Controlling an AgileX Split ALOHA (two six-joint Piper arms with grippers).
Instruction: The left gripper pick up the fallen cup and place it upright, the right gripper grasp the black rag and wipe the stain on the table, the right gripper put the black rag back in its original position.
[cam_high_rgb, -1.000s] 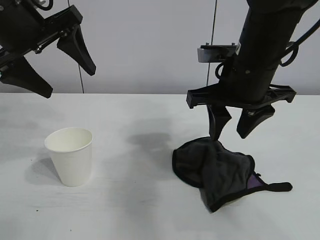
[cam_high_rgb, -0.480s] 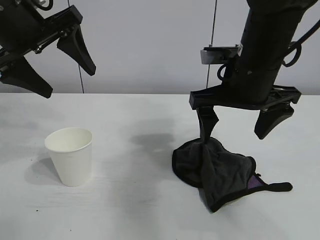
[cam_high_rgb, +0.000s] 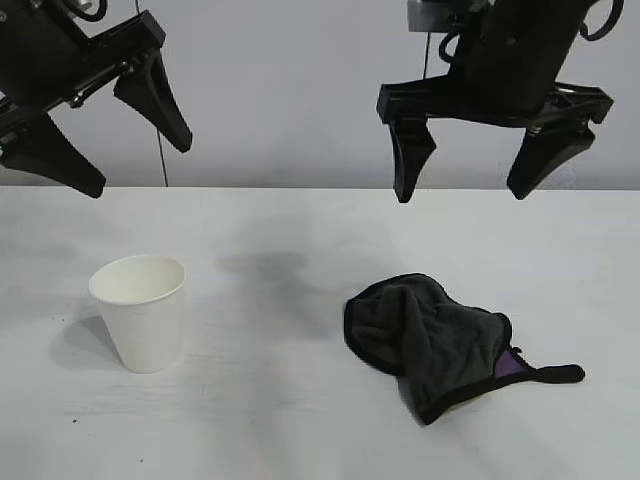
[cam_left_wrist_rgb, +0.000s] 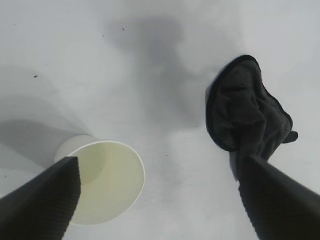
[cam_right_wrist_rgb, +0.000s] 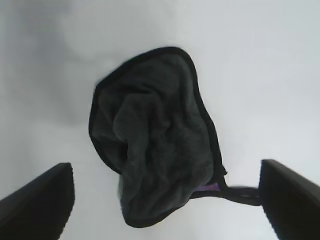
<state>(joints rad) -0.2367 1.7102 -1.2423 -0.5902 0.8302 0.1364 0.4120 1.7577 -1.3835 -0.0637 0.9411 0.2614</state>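
Both arms run off the top edge outside, the left gripper (cam_high_rgb: 95, 135) losing part of its body at the side edge, each wrist view crops its own fingers (cam_left_wrist_rgb: 40, 205) (cam_right_wrist_rgb: 37, 202) to stubs, and the black rag (cam_high_rgb: 432, 340) folds over its underside.

Left tool (cam_high_rgb: 100, 140) raised, spread; right tool (cam_high_rgb: 478, 172) same

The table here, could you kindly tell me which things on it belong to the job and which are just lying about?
Job:
white cup, standing upright
black rag, crumpled on the table
left gripper, open, raised
right gripper, open, above the rag

Lying about:
nothing else visible; no stain shows
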